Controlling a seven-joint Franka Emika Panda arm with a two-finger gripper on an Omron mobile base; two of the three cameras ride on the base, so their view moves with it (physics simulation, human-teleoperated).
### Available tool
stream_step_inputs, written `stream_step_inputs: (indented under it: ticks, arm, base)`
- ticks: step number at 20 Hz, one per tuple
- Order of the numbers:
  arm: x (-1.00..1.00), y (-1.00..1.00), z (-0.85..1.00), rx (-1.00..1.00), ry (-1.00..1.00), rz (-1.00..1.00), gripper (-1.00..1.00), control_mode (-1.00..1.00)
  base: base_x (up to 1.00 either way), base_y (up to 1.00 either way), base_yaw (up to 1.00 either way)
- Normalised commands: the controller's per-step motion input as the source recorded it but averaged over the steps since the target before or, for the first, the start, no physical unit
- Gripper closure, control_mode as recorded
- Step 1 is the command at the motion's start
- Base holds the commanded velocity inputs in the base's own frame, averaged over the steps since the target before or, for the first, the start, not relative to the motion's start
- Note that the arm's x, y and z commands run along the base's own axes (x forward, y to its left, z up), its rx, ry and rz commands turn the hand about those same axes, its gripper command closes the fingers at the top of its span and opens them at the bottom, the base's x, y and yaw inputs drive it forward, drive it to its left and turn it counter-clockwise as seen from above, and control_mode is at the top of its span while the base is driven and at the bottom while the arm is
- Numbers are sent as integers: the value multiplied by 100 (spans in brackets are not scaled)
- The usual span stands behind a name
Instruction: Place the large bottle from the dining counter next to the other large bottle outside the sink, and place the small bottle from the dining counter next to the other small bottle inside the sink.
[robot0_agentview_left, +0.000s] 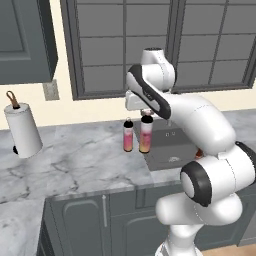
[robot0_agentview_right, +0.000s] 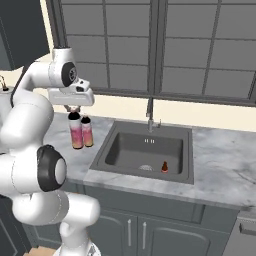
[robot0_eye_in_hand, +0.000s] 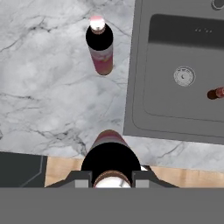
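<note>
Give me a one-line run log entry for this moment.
end effector: shut on held large bottle | beside other large bottle left of sink | small bottle in sink

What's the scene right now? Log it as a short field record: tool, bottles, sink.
tool: above the counter left of the sink, shut on the held large bottle
held large bottle: upright, beside the other large bottle
other large bottle: upright on the counter, outside the sink
small bottle: in the sink, near the drain
sink: dark basin, faucet at its back
</note>
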Motion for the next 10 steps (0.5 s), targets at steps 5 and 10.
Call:
stream_step_inputs:
  ticks: [5, 10]
  arm:
    - [19, 0, -27, 0, -3, 0, 100, -100]
    - [25, 3, -42, 0, -4, 0, 100, -100]
  base:
    - [0, 0, 0]
    - [0, 0, 0]
